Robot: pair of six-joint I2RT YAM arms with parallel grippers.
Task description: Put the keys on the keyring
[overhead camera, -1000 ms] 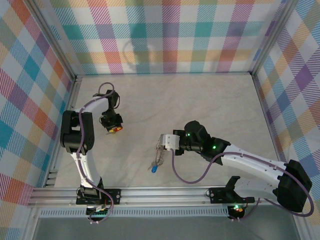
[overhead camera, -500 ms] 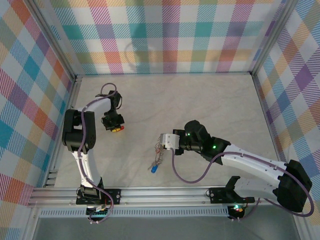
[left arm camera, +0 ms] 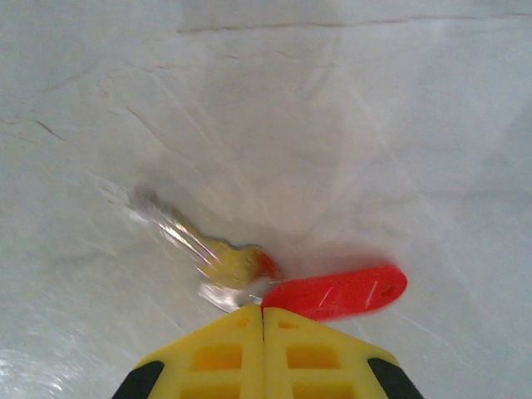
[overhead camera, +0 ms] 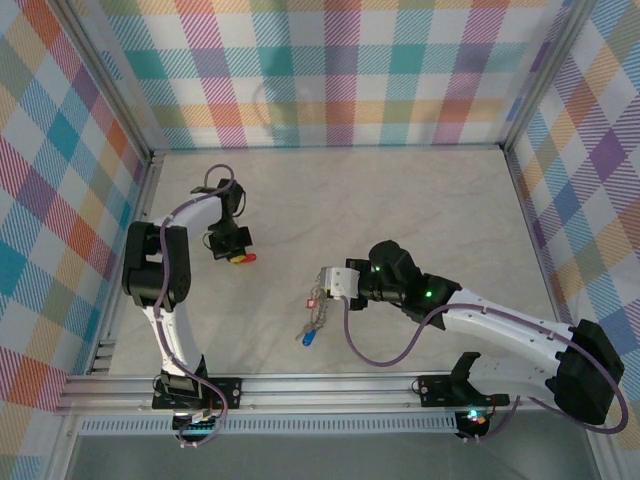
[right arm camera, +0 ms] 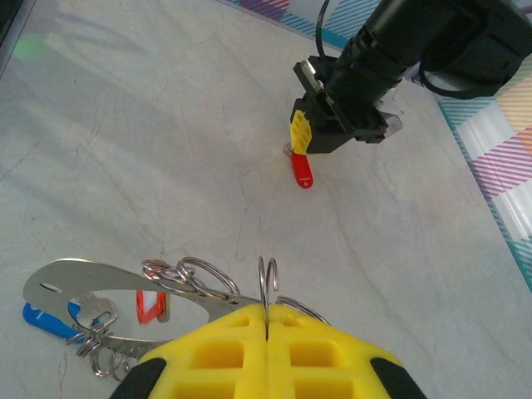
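Observation:
My left gripper (overhead camera: pixel 233 247) (left arm camera: pixel 263 311) is shut at the back left, its yellow tips pinching a red key (left arm camera: pixel 342 291) (overhead camera: pixel 244 257) low over the table. The key's red head sticks out to the right, and its blurred silver metal (left arm camera: pixel 193 243) runs out to the left. In the right wrist view this key (right arm camera: pixel 302 170) hangs under the left gripper (right arm camera: pixel 298 133). My right gripper (right arm camera: pixel 268 312) (overhead camera: pixel 324 288) is shut on a wire ring of the silver keyring (right arm camera: pixel 75 270) (overhead camera: pixel 319 315). On that bunch hang a blue key (right arm camera: pixel 37 318) (overhead camera: pixel 310 338) and a red key (right arm camera: pixel 148 306).
Checked walls (overhead camera: pixel 340 70) enclose the pale marbled table (overhead camera: pixel 400 200) at the back and both sides. An aluminium rail (overhead camera: pixel 330 385) runs along the near edge. A purple cable (overhead camera: pixel 375 358) loops off the right arm.
The left gripper has shut on the red key and shifted slightly to the right. The key's red head now sticks out to its right. The right arm and keyring stay still.

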